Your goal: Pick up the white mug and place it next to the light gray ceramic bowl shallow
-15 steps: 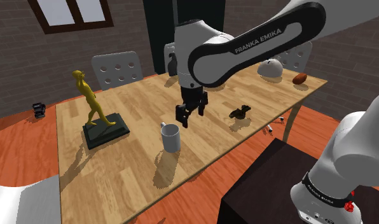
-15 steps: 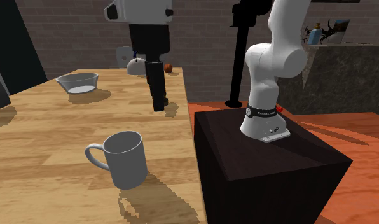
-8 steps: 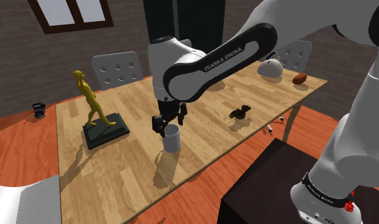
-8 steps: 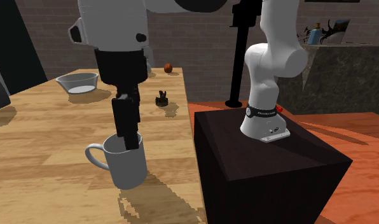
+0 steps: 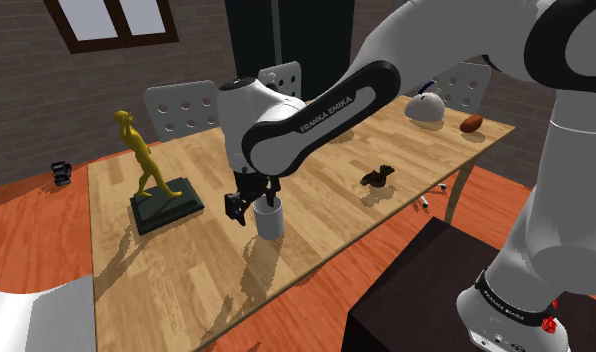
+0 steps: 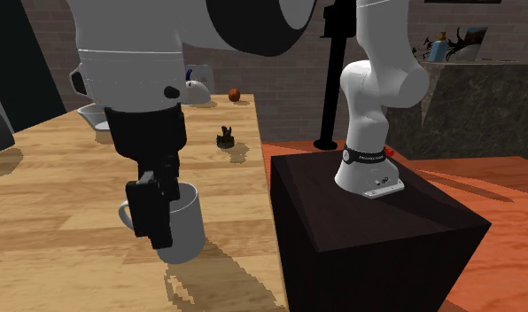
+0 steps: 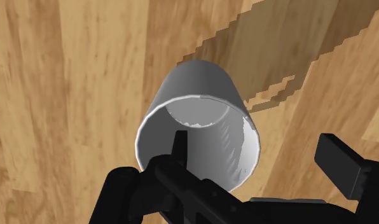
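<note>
The gripper is open, with its fingers spread apart at the rim of the white mug. The mug stands upright on the wooden desk, near the edge facing the stand.

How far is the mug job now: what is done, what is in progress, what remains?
Done: the end effector is down at the white mug, upright on the wooden table. In hand: its open fingers straddle the mug's wall, one inside, one outside, not clamped. Left: close, lift, carry it to the bowl.
</note>
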Controlling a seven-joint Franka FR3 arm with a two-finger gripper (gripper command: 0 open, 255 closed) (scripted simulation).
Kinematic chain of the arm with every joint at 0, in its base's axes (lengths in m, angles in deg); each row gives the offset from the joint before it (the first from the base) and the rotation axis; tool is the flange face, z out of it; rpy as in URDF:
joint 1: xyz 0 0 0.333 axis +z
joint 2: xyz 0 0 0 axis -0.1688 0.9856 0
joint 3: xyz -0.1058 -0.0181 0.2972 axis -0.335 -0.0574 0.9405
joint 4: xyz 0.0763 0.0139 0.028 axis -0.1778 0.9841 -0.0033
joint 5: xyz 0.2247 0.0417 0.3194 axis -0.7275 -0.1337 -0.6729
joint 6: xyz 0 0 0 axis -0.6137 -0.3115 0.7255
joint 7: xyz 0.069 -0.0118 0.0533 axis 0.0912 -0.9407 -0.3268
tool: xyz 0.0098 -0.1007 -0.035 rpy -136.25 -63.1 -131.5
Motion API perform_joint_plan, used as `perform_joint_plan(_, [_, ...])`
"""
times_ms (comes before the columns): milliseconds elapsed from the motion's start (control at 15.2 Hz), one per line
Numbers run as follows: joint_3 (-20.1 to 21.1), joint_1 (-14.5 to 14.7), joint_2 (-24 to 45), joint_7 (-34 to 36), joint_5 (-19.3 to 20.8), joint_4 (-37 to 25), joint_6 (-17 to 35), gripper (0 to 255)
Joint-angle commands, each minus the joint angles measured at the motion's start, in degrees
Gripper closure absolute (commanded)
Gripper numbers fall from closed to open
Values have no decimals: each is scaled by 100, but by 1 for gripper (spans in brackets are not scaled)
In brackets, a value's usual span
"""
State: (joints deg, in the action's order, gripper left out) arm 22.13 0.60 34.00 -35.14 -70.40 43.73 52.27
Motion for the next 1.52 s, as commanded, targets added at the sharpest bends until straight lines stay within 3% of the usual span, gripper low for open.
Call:
perform_joint_plan(0, [-14, 10, 72, 31, 43, 59, 127, 0])
perform_joint_plan(594, [-28, 20, 140, 57, 82, 98, 228, 0])
perform_joint_plan(660, [-28, 20, 140, 57, 82, 98, 228, 255])
perform_joint_plan(1452, [-4, 2, 22, 7, 12, 8, 31, 255])
